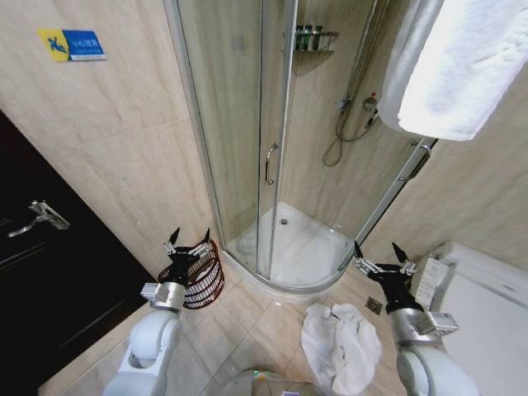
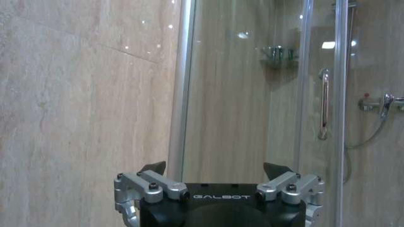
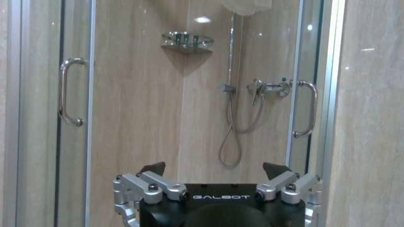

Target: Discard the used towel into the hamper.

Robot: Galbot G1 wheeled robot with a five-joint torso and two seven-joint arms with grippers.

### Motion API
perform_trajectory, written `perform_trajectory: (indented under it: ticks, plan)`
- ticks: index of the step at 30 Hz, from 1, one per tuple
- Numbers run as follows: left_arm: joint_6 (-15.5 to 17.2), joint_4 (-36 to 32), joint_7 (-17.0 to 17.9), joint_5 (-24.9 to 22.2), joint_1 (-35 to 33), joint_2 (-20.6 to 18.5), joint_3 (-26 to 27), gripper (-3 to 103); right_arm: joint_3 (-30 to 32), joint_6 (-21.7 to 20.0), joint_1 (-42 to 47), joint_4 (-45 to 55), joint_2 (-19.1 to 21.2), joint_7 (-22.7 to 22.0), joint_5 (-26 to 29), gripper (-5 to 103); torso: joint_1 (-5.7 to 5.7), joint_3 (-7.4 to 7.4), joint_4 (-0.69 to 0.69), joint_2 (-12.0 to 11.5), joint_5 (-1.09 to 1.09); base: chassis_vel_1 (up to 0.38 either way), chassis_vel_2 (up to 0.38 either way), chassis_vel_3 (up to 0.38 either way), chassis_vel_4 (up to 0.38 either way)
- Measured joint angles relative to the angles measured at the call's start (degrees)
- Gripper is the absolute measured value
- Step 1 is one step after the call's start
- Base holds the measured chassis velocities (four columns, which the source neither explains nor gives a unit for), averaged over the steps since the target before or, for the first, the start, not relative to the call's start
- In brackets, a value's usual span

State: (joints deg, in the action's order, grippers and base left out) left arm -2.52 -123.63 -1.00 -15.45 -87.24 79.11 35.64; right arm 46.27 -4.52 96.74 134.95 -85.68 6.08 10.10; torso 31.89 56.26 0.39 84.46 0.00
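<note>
Used towel (image 1: 340,346): crumpled on floor between grippers, nearer right gripper (image 1: 379,257), spread, empty. Left gripper (image 1: 190,241): spread, empty, poised above hamper (image 1: 198,276); awaiting pickup.

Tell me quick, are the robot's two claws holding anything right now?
Left gripper: open, holding nothing, raised in front of the hamper.
Right gripper: open, holding nothing, above the towel lying on the floor.

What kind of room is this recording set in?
A bathroom, most likely in a home or hotel: a glass corner shower enclosure with a hose and mixer, a toilet on the right, and tiled floor where a white towel lies crumpled.
</note>
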Motion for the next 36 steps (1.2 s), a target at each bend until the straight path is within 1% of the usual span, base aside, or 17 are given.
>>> perform_trajectory:
  ticks: [11, 20, 24, 36]
  plan:
    - [-0.47, 0.18, -0.11, -0.06, -0.17, -0.07, 0.18, 100, -0.54, -0.30, 0.88, 1.18, -0.57, 0.36, -0.46, 100, 0.01, 0.00, 0.00, -0.02, 0.00, 0.000, 0.000, 0.000, 0.000]
    - [-1.29, 0.30, -0.11, -0.20, -0.53, -0.01, 0.22, 100, -0.20, 0.01, 1.17, 1.53, -0.58, 0.30, -0.47, 100, -0.05, -0.02, 0.00, -0.01, 0.00, 0.107, -0.105, -0.097, 0.116]
    - [-1.31, 0.26, -0.10, -0.27, -0.67, -0.03, 0.25, 100, -0.29, 0.21, 1.24, 1.53, -0.72, 0.29, -0.45, 100, -0.08, -0.03, 0.00, 0.01, 0.00, 0.079, -0.098, -0.068, 0.075]
    - [-1.02, 0.22, 0.12, -0.72, -1.01, 0.09, 0.31, 100, -0.33, 0.86, 1.37, 1.36, -0.84, 0.32, -0.26, 100, 0.02, 0.00, 0.00, -0.03, 0.00, -0.014, 0.009, 0.010, -0.009]
